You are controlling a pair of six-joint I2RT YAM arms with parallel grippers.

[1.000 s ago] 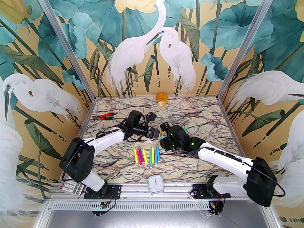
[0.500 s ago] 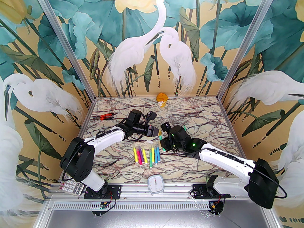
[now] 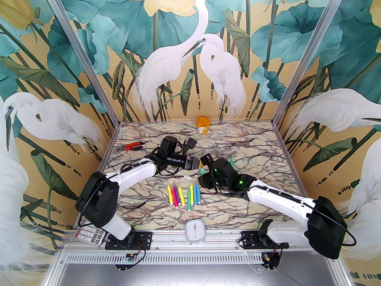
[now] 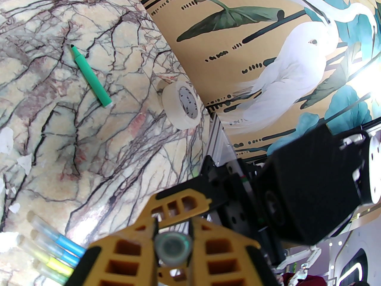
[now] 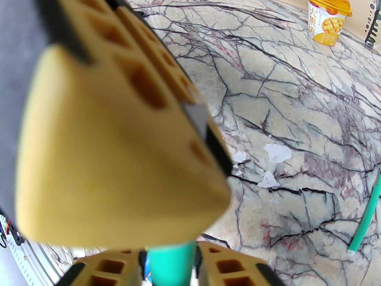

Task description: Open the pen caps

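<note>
**Top external view.** My left gripper (image 3: 198, 165) and my right gripper (image 3: 203, 177) meet tip to tip above the middle of the marble table (image 3: 256, 165). A short stretch of the teal pen (image 3: 202, 169) shows between them. The other pens (image 3: 183, 193) lie in a row on the table, just nearer my bases, with their capped ends pointing away from the bases. One green pen (image 3: 231, 160) lies apart, beyond my right wrist. Orange pliers (image 3: 134, 146) lie at far left. A yellow cup (image 3: 203, 124) stands at the far edge.

**Left wrist view.** My left fingers (image 4: 125, 249) are closed on the pen cap (image 4: 173, 245). It is seen end-on as a clear round rim with teal inside, and both pads touch it. The green pen (image 4: 90, 77) lies with its tip bare, near a tape roll (image 4: 181, 104).

**Right wrist view.** My right fingers (image 5: 226, 267) are clamped on the teal pen (image 5: 172, 264). The pen rises between them toward my left finger, which is large and blurred directly above. I cannot tell whether the cap has come free of the pen.
</note>
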